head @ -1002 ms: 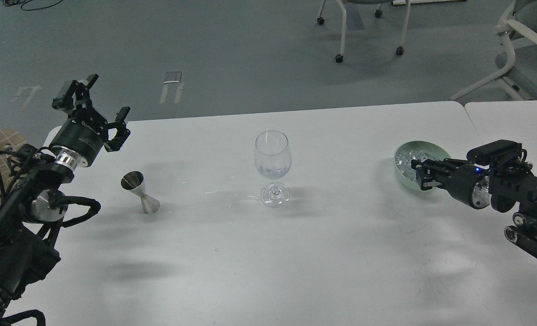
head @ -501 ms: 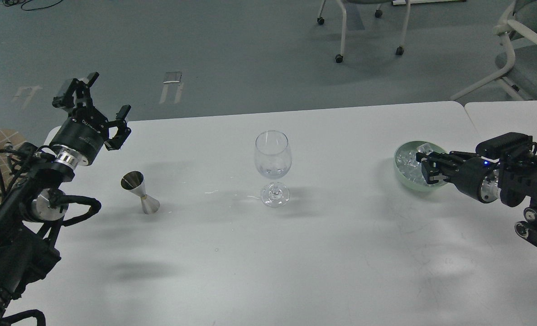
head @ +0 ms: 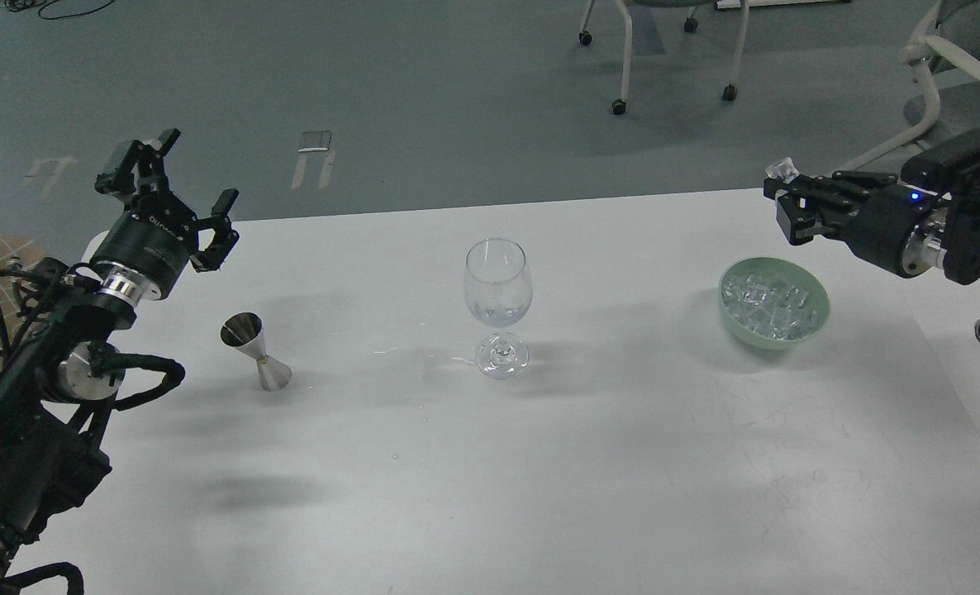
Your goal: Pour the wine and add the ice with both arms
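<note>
Tabletop [head: 539, 463] carrying green bowl [head: 816, 318] of ice [head: 769, 302], wine glass [head: 498, 285], and steel jigger [head: 256, 351]. Left pincer [head: 178, 186] spread, empty; right pincer [head: 787, 198] raised above bowl, clenched on ice cube [head: 782, 168].

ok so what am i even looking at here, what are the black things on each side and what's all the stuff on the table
This one picture comes from a camera in a robot's head, looking forward and down at a white table. The black things are its two arms.

The left claw is open, empty, and raised above the table's left edge. The right claw is up in the air above a green bowl of ice cubes, pinching one ice cube at its tip.

On the table stand a wine glass, and to its left a small metal measuring cup.
</note>
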Controlling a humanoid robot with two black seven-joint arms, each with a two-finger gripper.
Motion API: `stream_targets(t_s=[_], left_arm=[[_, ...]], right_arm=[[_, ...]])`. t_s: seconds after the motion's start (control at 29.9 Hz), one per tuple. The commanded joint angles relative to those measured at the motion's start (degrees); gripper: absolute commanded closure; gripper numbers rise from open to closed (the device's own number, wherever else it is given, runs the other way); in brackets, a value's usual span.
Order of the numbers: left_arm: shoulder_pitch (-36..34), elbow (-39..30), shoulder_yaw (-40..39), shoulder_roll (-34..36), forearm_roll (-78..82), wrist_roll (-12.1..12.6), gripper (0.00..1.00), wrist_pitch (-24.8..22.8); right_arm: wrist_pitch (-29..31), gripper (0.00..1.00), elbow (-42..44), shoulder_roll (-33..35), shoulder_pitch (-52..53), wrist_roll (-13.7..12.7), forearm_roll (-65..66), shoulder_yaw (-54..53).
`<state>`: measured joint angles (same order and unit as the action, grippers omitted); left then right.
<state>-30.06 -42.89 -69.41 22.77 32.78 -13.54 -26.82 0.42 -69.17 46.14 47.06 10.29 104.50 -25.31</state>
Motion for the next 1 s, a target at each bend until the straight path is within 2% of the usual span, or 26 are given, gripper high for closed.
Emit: stream_targets(t_s=[0.0,0.1,0.2,0.6,0.97], left_arm=[[-0.09,0.00,-0.02,0.00,0.00,0.00,0.02,0.02],[-0.09,0.00,-0.03,0.00,0.00,0.00,0.02,0.02],[-0.09,0.00,-0.03,0.00,0.00,0.00,0.02,0.10],[-0.09,0.00,-0.03,-0.09,0.00,0.00,0.02,0.10],[-0.26,0.00,-0.03,-0.71,0.00,0.00,0.02,0.10]], right_arm=[[2.47,0.83,-1.14,-1.22,3.46,-0.01,0.09,0.26],[2.91,0.83,-1.14,-5.17,4.87,-0.01,0.18,0.53],[5.80,0.83,-2.10,-9.04,7.07,-0.10,0.35,0.62],[11.17,0.84,-7.11,-16.25,9.89,-1.42,0.88,0.79],[15.92,0.83,-13.01,-17.57,11.12,-2.03,0.88,0.71]])
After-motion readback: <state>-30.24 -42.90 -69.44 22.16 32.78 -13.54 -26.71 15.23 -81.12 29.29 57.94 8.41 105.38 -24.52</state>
